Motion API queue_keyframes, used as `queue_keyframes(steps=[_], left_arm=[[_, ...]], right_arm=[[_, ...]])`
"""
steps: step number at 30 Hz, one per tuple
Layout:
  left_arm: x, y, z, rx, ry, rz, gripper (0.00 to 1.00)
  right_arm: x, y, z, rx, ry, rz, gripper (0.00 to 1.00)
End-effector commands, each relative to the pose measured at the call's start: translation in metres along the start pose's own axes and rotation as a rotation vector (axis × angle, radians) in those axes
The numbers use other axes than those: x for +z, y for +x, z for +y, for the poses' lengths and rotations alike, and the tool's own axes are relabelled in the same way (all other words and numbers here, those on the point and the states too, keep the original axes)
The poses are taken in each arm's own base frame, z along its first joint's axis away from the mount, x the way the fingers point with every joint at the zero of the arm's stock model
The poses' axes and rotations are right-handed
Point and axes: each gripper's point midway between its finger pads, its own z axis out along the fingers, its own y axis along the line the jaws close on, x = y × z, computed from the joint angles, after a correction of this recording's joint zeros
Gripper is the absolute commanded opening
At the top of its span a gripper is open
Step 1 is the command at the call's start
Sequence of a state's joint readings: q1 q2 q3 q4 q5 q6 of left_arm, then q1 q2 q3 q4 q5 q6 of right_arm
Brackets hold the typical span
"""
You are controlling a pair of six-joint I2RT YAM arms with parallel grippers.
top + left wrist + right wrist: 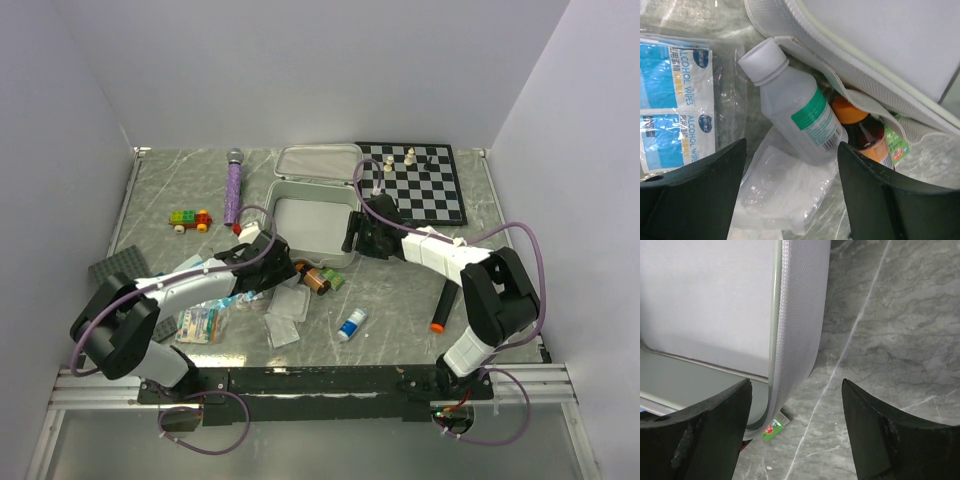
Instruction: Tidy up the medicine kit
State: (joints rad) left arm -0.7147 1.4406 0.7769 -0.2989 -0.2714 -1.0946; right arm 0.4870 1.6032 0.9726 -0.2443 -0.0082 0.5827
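Note:
The medicine kit (pixel 312 222) lies open mid-table, a white soft case with its lid (pixel 318 162) hinged back; its tray looks empty. My left gripper (pixel 278 278) is open and empty at the kit's front left corner. In the left wrist view it (pixel 792 200) hovers over a clear gauze bag (pixel 785 192), just short of a white bottle with a green label (pixel 800 107) and a brown bottle with an orange cap (pixel 865 132) lying against the kit's wall (pixel 865 75). My right gripper (pixel 352 240) is open; in the right wrist view it (pixel 795 430) straddles the kit's front right corner wall (pixel 797 325).
Alcohol wipe packets (pixel 675 105) lie left of the bottles. A green packet (pixel 772 430) pokes out under the kit's corner. A chessboard (pixel 415 180) sits back right, a purple wand (pixel 233 185) and toy car (pixel 190 219) back left, a black marker (pixel 442 305) and small bottle (pixel 352 323) front right.

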Motion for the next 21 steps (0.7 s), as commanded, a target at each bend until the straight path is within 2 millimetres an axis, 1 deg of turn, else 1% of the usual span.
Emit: queue_keyframes(steps=[1, 4, 7, 9, 11, 13, 15, 18, 21], left_arm=[[0.007, -0.012, -0.007, -0.045, -0.030, -0.045, 0.78], [0.017, -0.010, -0.003, -0.012, -0.071, -0.043, 0.78], [0.026, -0.006, 0.005, 0.017, -0.109, -0.038, 0.77], [0.028, -0.004, 0.011, 0.034, -0.120, -0.040, 0.74], [0.026, -0.005, 0.012, 0.047, -0.103, -0.049, 0.66], [0.020, -0.007, 0.011, 0.062, -0.070, -0.062, 0.56], [0.011, -0.014, 0.009, 0.078, -0.044, -0.089, 0.50], [-0.004, -0.027, 0.005, 0.103, -0.012, -0.136, 0.47], [-0.024, -0.041, -0.006, 0.137, 0.042, -0.179, 0.44]], right_arm=[[-0.017, -0.009, 0.011, -0.021, -0.026, -0.018, 0.79], [-0.018, -0.007, 0.012, -0.032, -0.032, -0.012, 0.78], [-0.020, -0.007, 0.012, -0.050, -0.038, -0.012, 0.78], [-0.022, -0.007, 0.012, -0.057, -0.037, -0.013, 0.78], [-0.025, -0.008, 0.011, -0.064, -0.036, -0.017, 0.78], [-0.027, -0.009, 0.011, -0.066, -0.036, -0.023, 0.78], [-0.030, -0.011, 0.012, -0.068, -0.041, -0.029, 0.78], [-0.033, -0.014, 0.015, -0.066, -0.050, -0.035, 0.78], [-0.037, -0.017, 0.018, -0.068, -0.056, -0.044, 0.78]])
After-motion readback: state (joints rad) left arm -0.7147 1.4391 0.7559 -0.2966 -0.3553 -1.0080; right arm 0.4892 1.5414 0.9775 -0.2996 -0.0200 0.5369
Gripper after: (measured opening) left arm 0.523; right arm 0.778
